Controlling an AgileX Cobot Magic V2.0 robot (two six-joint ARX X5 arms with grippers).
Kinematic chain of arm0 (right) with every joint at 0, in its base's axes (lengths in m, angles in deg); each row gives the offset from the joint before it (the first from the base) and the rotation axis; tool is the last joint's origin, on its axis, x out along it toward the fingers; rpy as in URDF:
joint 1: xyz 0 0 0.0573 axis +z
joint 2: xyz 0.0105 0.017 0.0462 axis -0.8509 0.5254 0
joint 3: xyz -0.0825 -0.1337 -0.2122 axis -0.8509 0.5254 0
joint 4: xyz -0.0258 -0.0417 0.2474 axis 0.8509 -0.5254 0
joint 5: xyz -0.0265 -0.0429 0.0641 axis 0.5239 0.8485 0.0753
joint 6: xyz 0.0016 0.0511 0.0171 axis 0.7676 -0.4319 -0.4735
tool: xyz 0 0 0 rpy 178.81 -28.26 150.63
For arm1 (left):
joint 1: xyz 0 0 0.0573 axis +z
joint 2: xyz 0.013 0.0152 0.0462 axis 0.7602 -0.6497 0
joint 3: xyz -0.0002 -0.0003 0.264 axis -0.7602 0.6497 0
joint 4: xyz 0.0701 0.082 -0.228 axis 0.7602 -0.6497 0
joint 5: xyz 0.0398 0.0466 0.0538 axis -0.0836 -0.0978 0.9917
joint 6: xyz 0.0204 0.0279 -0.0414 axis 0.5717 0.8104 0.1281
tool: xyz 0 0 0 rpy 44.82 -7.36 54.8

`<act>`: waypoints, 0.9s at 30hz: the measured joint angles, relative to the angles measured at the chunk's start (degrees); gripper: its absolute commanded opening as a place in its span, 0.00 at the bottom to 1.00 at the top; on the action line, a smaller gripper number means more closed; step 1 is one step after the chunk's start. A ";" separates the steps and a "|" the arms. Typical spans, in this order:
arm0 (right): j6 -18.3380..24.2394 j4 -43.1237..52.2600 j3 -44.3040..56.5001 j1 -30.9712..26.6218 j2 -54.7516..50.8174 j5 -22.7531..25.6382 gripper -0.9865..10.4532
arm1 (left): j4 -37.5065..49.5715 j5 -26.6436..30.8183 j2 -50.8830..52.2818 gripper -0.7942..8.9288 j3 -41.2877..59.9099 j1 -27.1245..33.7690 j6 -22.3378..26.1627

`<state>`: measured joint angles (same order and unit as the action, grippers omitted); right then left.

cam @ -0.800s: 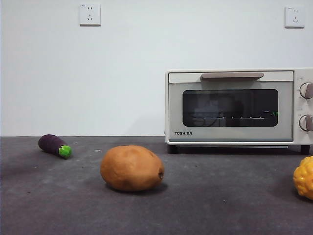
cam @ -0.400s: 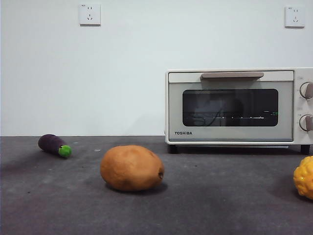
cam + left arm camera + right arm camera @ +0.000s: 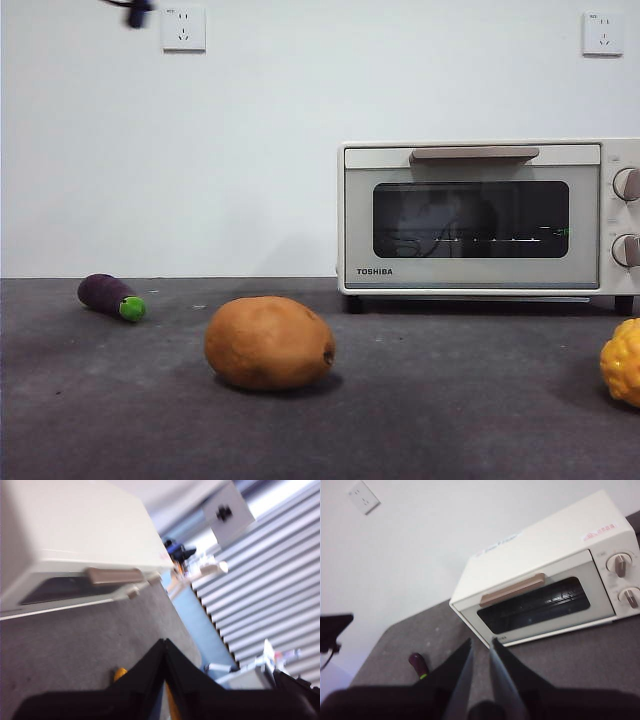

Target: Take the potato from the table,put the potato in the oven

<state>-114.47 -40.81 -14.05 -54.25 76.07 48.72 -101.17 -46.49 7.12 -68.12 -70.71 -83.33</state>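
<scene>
The orange-brown potato (image 3: 270, 343) lies on the dark grey table (image 3: 450, 400), left of centre and untouched. The cream Toshiba oven (image 3: 480, 215) stands behind it to the right, its door shut under the beige handle (image 3: 474, 154). No gripper is near the potato, and it is out of sight in both wrist views. My left gripper (image 3: 164, 642) is shut, high up and looking blurrily at the oven (image 3: 75, 525). My right gripper (image 3: 481, 647) hangs above the table facing the oven (image 3: 545, 580), its jaws a narrow gap apart and empty.
A purple eggplant (image 3: 110, 297) lies at the far left near the wall, and a bumpy yellow fruit (image 3: 622, 362) sits at the right edge. A black arm tip (image 3: 135, 10) shows at the top left. The other arm (image 3: 332, 625) shows at the right wrist view's edge.
A black arm tip has come into the front view's top left corner. The potato, eggplant, fruit and oven have not moved.
</scene>
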 measured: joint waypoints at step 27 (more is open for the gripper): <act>6.34 -8.11 -1.05 0.00 1.40 -0.02 0.14 | -13.20 11.80 -38.51 0.08 -49.44 -10.97 9.60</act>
<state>-108.13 -48.92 -15.10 -54.25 77.47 48.70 -114.37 -34.68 -31.40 -117.56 -81.69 -73.73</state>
